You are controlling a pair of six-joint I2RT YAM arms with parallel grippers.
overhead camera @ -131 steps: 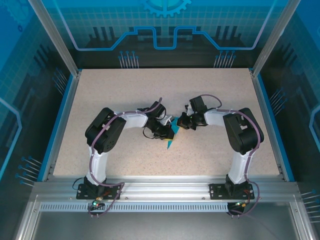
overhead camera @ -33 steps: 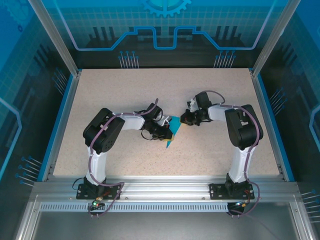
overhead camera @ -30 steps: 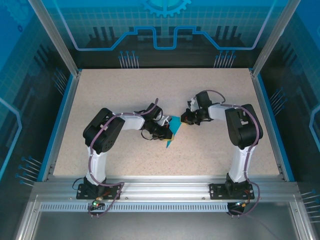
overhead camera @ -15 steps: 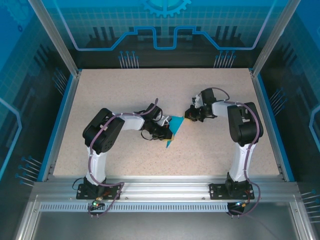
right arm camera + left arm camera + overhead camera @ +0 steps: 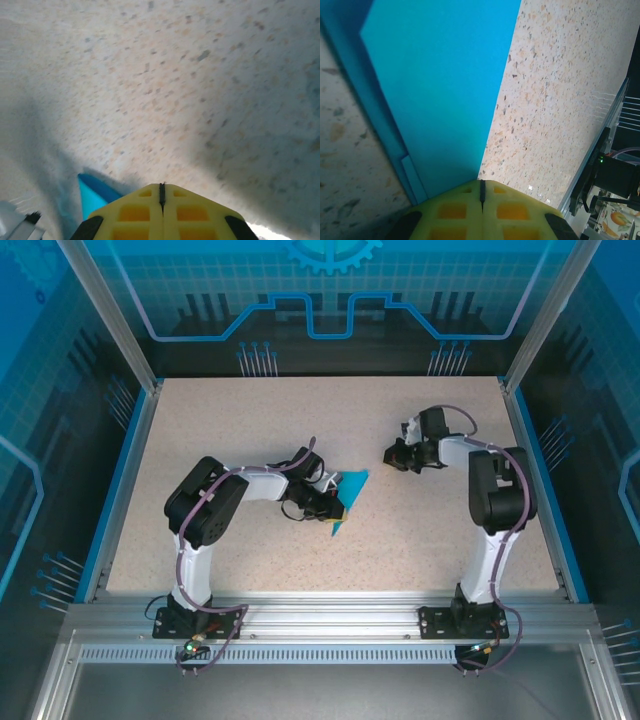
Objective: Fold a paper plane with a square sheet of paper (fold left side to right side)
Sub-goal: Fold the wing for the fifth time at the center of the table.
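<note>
From above, the paper plane (image 5: pixel 350 492) lies near the middle of the speckled surface (image 5: pixel 250 420), a slim teal wedge with its narrow point toward the near edge. The left tool (image 5: pixel 327 502) sits at its left side. The right tool (image 5: pixel 391 455) stands apart from the paper, to the right and farther back, with bare surface between them.

The left wrist view adds what the overhead one cannot. The left tool's (image 5: pixel 481 182) yellow fingers are pressed together, seam closed, with their tips at the paper plane's (image 5: pixel 440 90) near edge (whether paper is pinched between them I cannot tell). A layered flap edge runs down the paper's left side in a narrow stepped band, while its right edge is one straight, clean line.

In the right wrist view, which is blurred, the right tool's (image 5: pixel 161 186) fingers are likewise together, gripping nothing. One teal corner of the paper plane (image 5: pixel 90 195) shows just left of them.

Open surface spreads to the right of the paper's straight edge and across the whole far half. A blue rim (image 5: pixel 128 480) bounds the surface on the left and right.
</note>
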